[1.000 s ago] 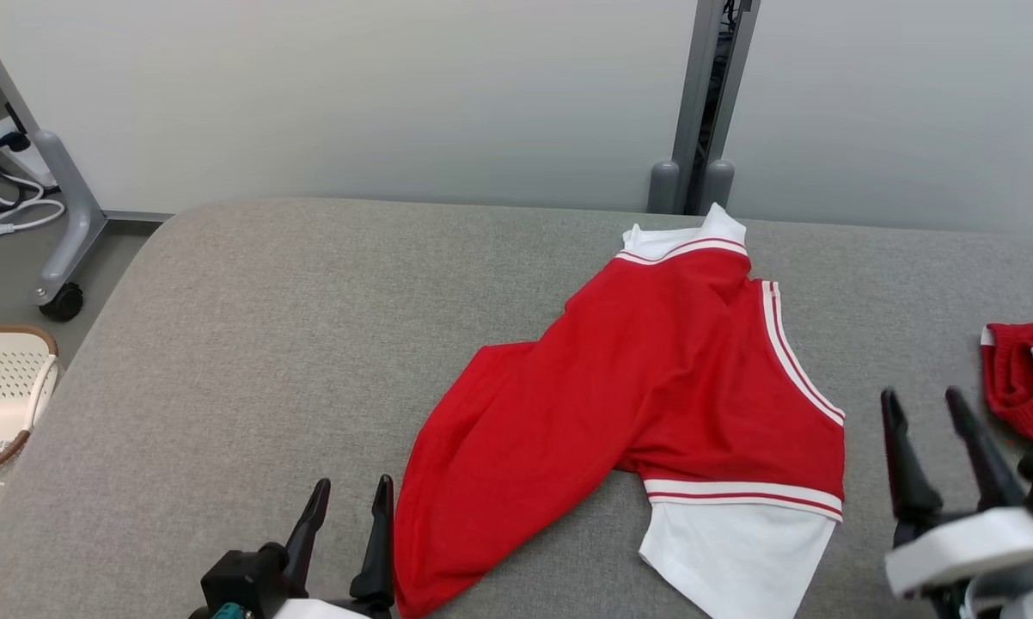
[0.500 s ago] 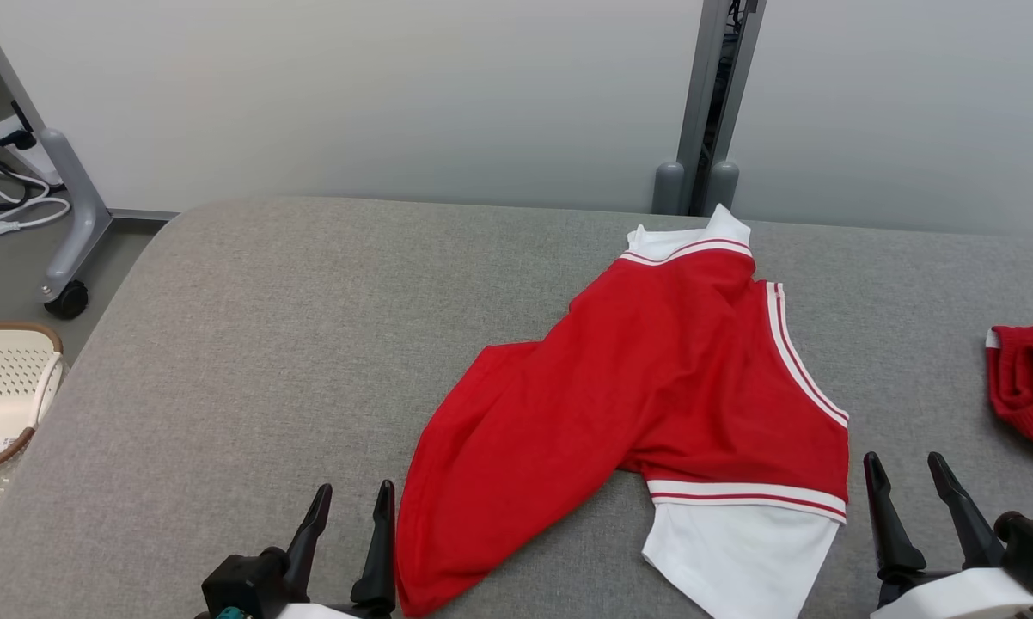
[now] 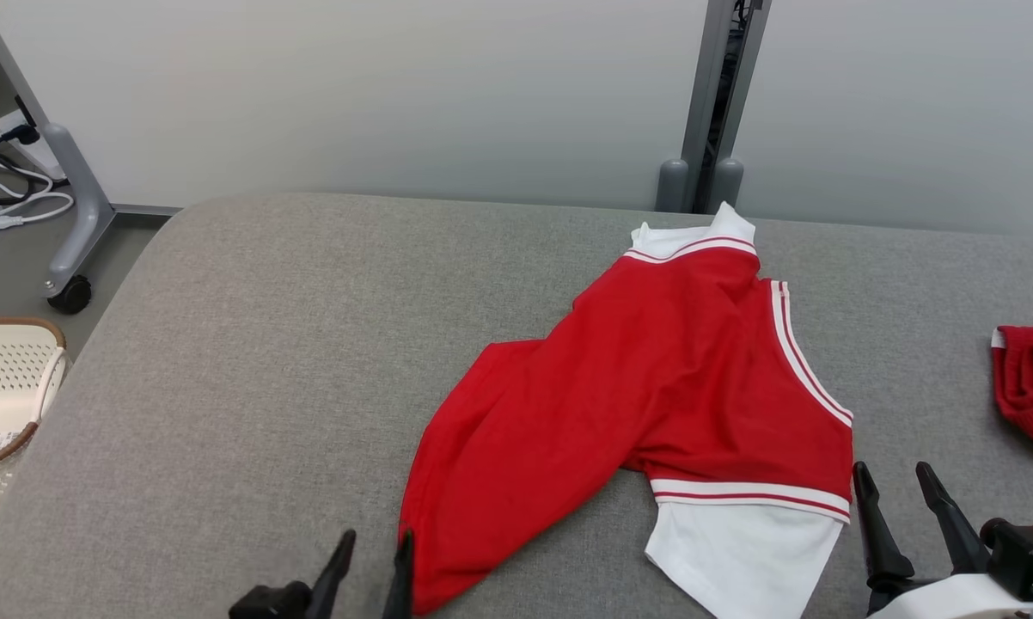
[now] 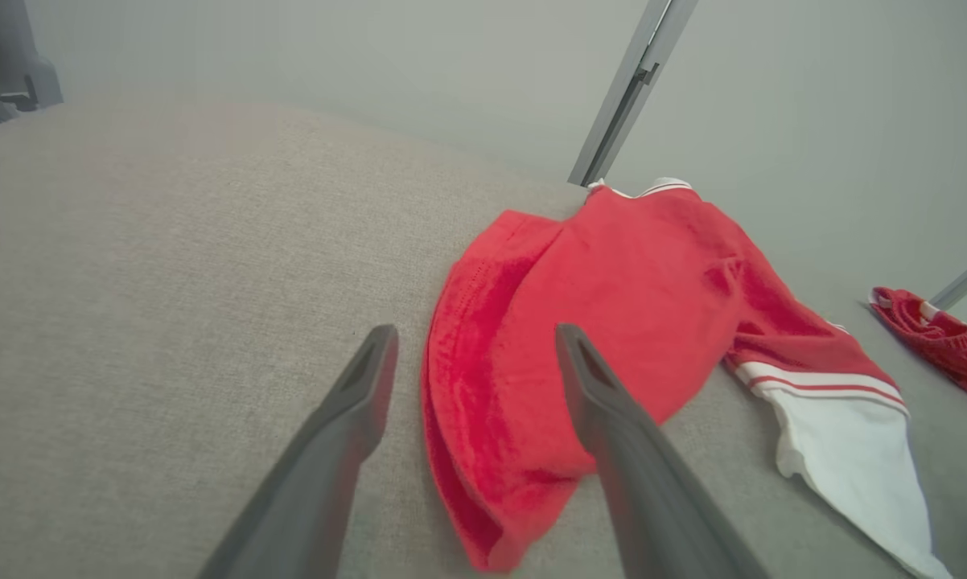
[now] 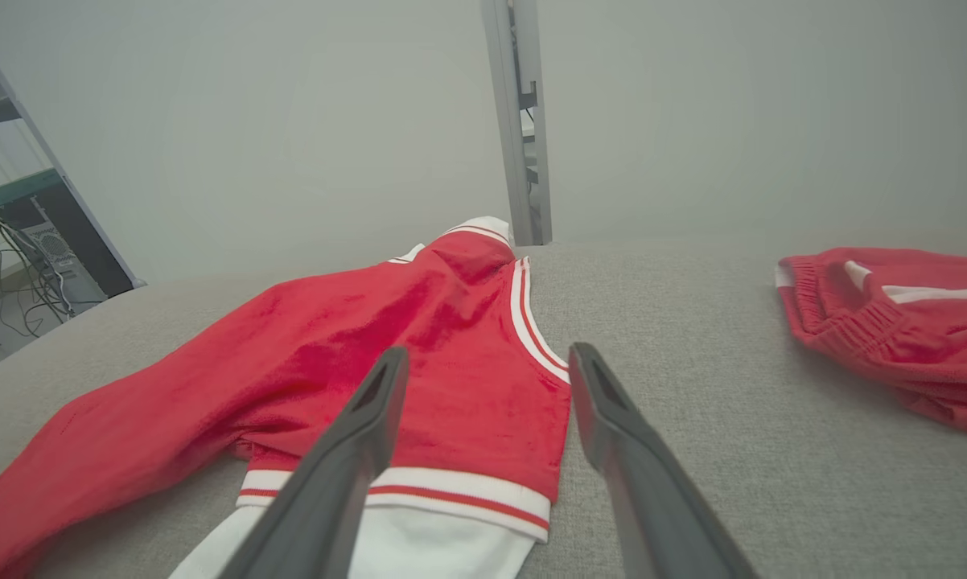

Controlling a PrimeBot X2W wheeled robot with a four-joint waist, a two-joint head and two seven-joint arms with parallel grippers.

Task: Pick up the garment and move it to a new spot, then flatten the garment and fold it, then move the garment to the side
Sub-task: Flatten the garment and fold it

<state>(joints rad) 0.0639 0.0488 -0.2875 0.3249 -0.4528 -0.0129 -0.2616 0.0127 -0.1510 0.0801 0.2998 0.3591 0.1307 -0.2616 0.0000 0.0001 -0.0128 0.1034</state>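
Meanwhile, red-and-white garment (image 3: 654,387) lay rumpled right of center on gray counter (image 3: 267,344). Left jaws stood wide apart & empty, just beside its near red edge; right jaws, likewise wide & empty, sat just beside its white sleeve. Second red item (image 3: 1028,383) lay well apart, far right.

We note the garment (image 3: 654,387) lying on the padded surface (image 3: 267,344), centre to lower right of the head view. A second garment (image 3: 1028,383) lies at the right edge, well apart. Behind, upper right of centre, stands a post (image 3: 714,103). Left edge, off the surface: a basket (image 3: 1,404); above it a wheeled stand (image 3: 82,206) with cables (image 3: 18,211). Left gripper (image 3: 378,540) bottom centre-left, beside the garment's lower tip; right gripper (image 3: 891,471) lower right, beside its hem.
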